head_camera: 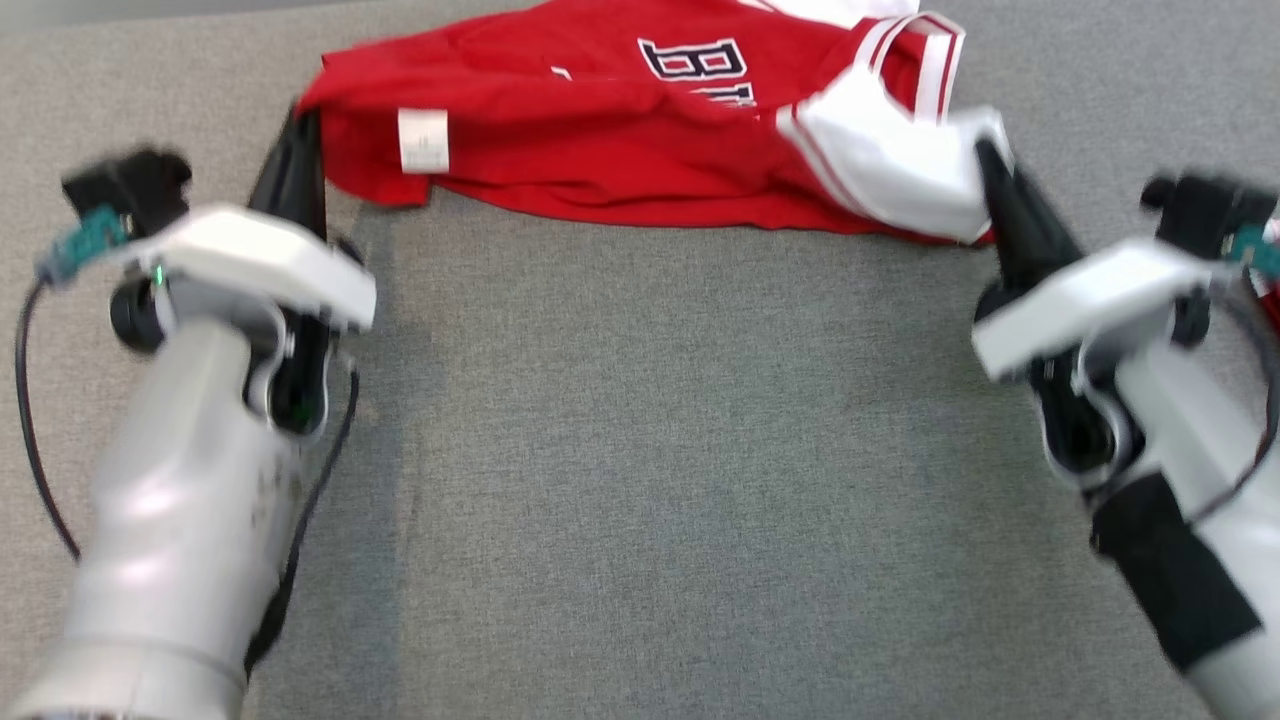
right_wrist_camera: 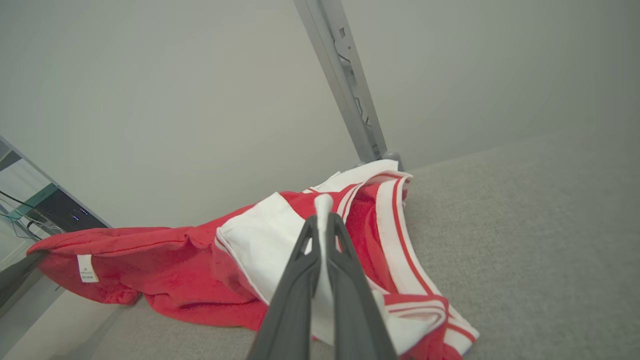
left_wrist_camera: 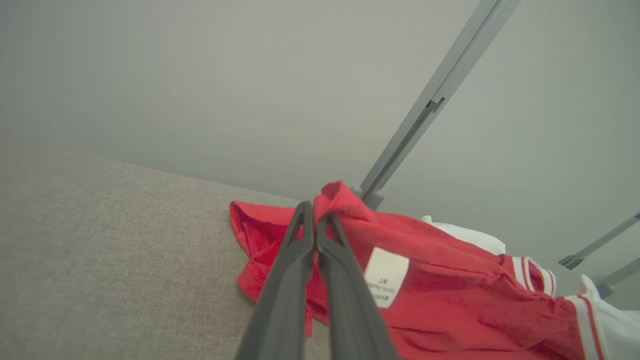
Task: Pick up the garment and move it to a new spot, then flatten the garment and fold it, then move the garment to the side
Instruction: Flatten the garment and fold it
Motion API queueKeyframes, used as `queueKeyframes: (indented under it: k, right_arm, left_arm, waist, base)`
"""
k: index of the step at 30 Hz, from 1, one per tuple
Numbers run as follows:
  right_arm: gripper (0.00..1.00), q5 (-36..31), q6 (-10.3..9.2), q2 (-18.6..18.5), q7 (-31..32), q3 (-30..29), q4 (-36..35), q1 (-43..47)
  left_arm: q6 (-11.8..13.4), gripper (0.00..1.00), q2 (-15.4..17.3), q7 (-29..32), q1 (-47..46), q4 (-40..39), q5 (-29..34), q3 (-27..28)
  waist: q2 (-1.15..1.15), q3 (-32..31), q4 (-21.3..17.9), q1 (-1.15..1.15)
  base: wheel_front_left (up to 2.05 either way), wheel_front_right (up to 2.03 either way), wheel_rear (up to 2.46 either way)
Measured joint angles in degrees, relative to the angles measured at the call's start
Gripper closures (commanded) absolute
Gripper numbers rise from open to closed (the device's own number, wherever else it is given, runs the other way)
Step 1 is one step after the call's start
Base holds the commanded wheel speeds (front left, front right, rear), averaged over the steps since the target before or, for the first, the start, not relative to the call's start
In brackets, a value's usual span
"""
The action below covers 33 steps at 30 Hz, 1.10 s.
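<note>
Garment (head_camera: 620,150), a red jersey with white trim, lies bunched at the far side of the grey table (head_camera: 640,450), held by the left gripper (head_camera: 297,130), clenched on a red corner, and the right gripper (head_camera: 990,160), clenched on a white panel. The moving-and-flattening step looks to be in hand; next, both arms likely must draw the cloth together, taut, to spread its folds.
</note>
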Motion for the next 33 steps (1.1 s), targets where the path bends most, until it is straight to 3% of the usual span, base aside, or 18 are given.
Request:
queueKeyframes:
  k: [9,13,16,25,33]
  right_arm:
    - [1.00,-3.14,0.00,-1.92,0.00,-6.87,-21.59,28.26]
    - [1.00,-5.45,0.00,-1.90,0.00,-10.42,-28.56,38.95]
    - [1.00,-7.83,0.00,-1.35,0.00,-11.96,-32.93,46.08]
    - [1.00,-15.70,0.00,4.00,7.09,-17.35,-46.22,65.20]
    - [1.00,-21.63,0.00,6.81,13.17,-22.57,-53.61,71.79]
  left_arm:
    - [0.00,1.00,2.45,-0.03,25.42,-14.63,4.17,4.81]
    - [0.07,1.00,4.14,-0.03,33.36,-18.89,6.80,4.41]
    - [1.64,1.00,5.22,0.01,38.46,-21.61,8.22,3.44]
    - [11.95,1.00,8.25,4.98,56.39,-40.66,7.67,5.71]
    - [22.09,1.00,8.53,10.74,70.20,-58.61,7.73,6.71]
  waist:
    - [0.00,-5.81,-0.09,0.00]
    - [0.00,-8.82,0.05,0.00]
    - [0.00,-11.23,0.26,0.00]
    - [0.00,-17.54,-0.49,0.00]
    - [0.00,-18.22,-0.97,0.00]
  base:
    - [0.00,0.00,0.00]
    - [0.00,0.00,0.00]
    - [0.00,0.00,0.00]
    - [0.00,0.00,0.00]
    - [0.00,0.00,0.00]
